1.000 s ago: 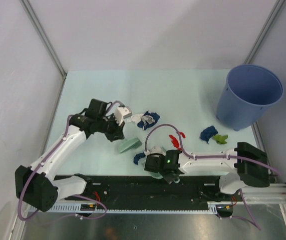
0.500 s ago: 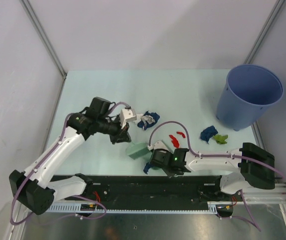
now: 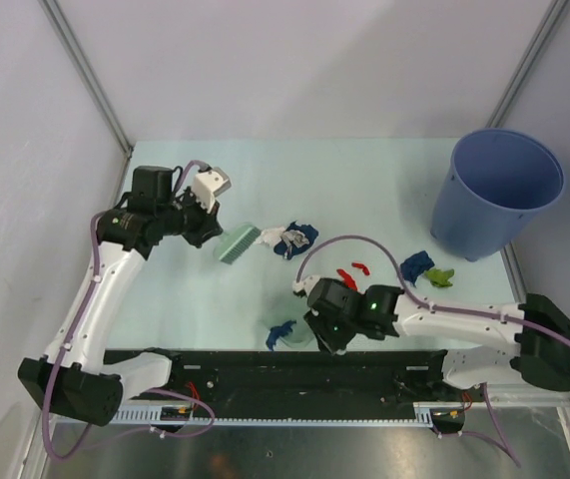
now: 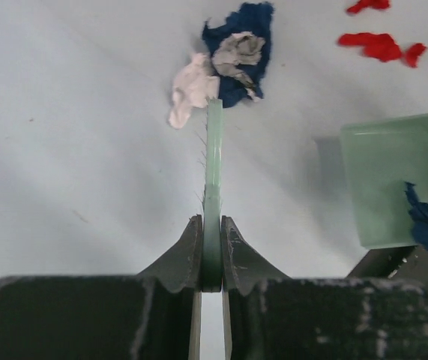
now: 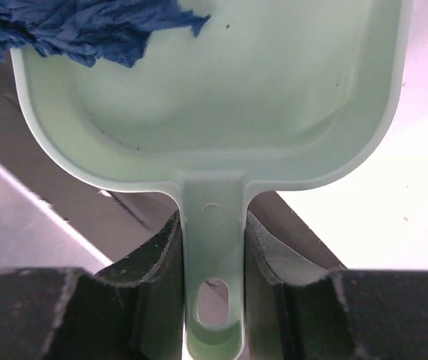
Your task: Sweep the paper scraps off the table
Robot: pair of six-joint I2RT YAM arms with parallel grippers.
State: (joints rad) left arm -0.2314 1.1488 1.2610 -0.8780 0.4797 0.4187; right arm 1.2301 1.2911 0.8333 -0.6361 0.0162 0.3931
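My left gripper (image 3: 205, 212) is shut on the mint-green brush (image 3: 237, 242), held just left of a white and dark blue scrap pile (image 3: 289, 238). In the left wrist view the brush (image 4: 214, 165) is edge-on between the jaws, its tip at that pile (image 4: 232, 60). My right gripper (image 3: 322, 327) is shut on the handle of the mint-green dustpan (image 5: 221, 97), which holds a dark blue scrap (image 5: 86, 30) at the table's near edge. Red scraps (image 3: 349, 271), a blue scrap (image 3: 416, 264) and a green scrap (image 3: 440, 276) lie on the table (image 3: 364, 190).
A tall blue bucket (image 3: 504, 190) stands at the table's far right. The black-and-metal rail (image 3: 265, 377) runs along the near edge under the dustpan. Grey walls close in the back and both sides.
The brush pushed a dark blue scrap into the dustpan, then my left arm drew it back up and left to beside the white and blue pile. The right arm shifted slightly.
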